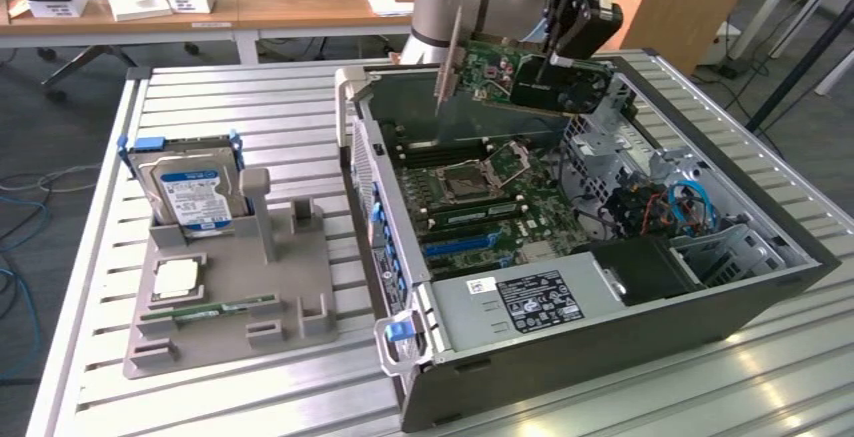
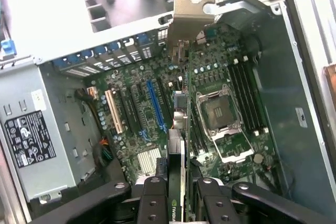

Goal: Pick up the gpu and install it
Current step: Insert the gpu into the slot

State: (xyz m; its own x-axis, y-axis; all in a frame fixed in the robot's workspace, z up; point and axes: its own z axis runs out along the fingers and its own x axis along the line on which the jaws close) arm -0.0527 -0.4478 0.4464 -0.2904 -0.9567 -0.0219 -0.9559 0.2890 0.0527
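While the arm hovers at the far end of the open tower case [image 1: 747, 302], the exterior view has the gripper [image 1: 571, 49] clamped on the gpu [image 1: 527, 77]. The jaws pinch it near the black cooler, and the card is up in the air, well clear of the motherboard [image 1: 487, 197]. The card sits a touch tilted, and its silver bracket [image 1: 451, 57] hangs down at the end toward the exterior view's left. That's a risk: a grip this far from the bracket end could let the card pivot if any corner meets resistance. The hard drive [image 1: 194, 192] waits on the grey fixture [image 1: 227, 287], well apart and no factor. In the wrist view we look straight down the card's edge, with the gpu [image 2: 176, 150] held tight between the two black fingers [image 2: 152, 198] of the gripper [image 2: 181, 195]. The bracket [image 2: 191, 14] is out near the case's rear wall. Below, the blue expansion slot [image 2: 156, 106] lies just beside the card's line, not squarely under it as far as this angle tells. If that offset is real, the edge connector could land on bare board. On the card's other side sits the CPU socket [image 2: 220, 114], uncovered, so sideways drift there could knock it. And the bracket could snag on the rear slot openings [image 2: 113, 51].
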